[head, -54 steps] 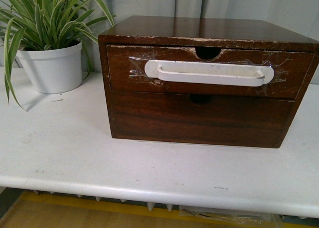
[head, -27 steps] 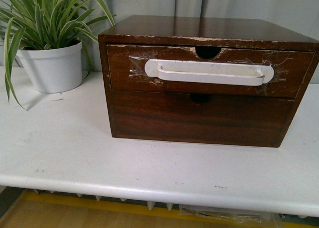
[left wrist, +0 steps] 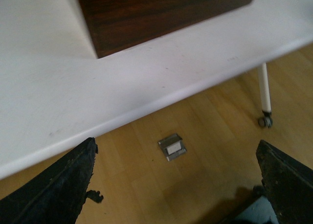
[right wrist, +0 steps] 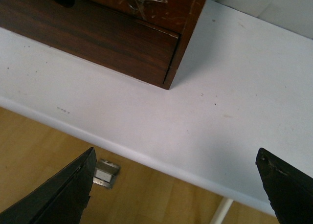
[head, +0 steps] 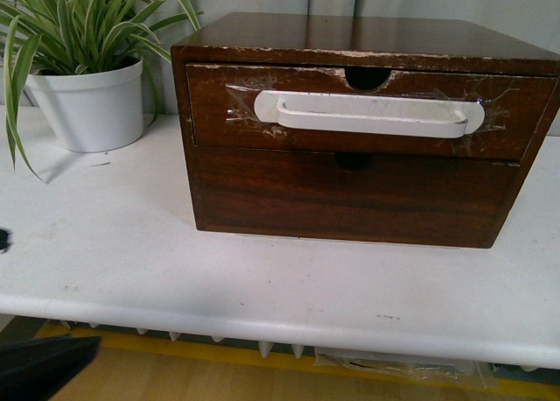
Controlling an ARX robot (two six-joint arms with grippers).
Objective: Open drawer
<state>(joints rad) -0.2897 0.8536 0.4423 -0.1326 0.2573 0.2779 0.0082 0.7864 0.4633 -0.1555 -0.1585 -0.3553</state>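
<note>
The drawer [head: 210, 112] is the upper dark-brown front of a wooden box, shut, with a long white taped-on handle [head: 367, 114] and a half-round notch in its chipped top edge. Its taped right end also shows in the right wrist view [right wrist: 166, 4]. My left gripper [left wrist: 176, 185] is open and empty, below and in front of the table's front edge, over the floor. My right gripper [right wrist: 173, 185] is open and empty, at the table's front edge near the box's right front corner. Neither touches the drawer.
A plain lower drawer front [head: 350, 200] sits under the drawer. A white pot with a green plant [head: 87, 108] stands left of the box on the white table [head: 131, 261]. A dark shape [head: 44, 370] shows at the front view's lower left. A metal floor plate [left wrist: 172, 146] and a table leg with a caster [left wrist: 264, 97] are below.
The box sits slightly higher in the front view than before. A dark shape has come into view at the lower left. The drawer stays shut.
</note>
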